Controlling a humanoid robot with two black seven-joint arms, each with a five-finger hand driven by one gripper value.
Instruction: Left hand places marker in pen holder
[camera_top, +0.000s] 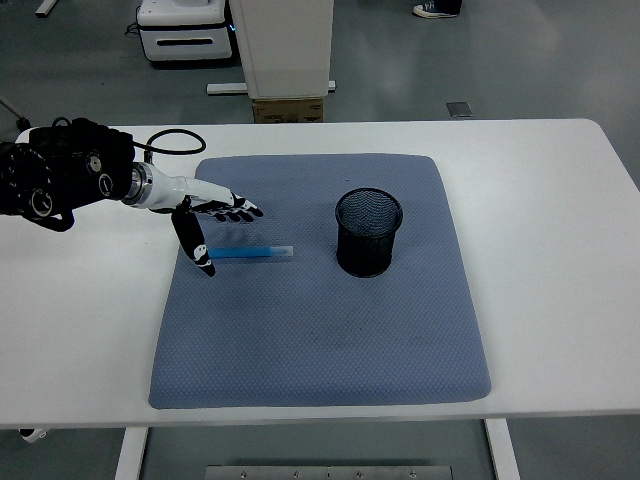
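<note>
Marker (249, 252) is lying flat on the blue mat (320, 330), left of the black mesh pen holder (368, 232), untouched. Left hand (205, 215) is hovering over its left end, fingers spread and gripping nothing. Judged light, rigid and smooth; pinching mid-barrel is looking safest against rolling.

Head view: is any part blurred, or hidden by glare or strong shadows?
Head view: sharp throughout, lighting even and soft; the marker, the pen holder and the left hand all show crisp edges; only faint shadows on the mat; no glare.
</note>
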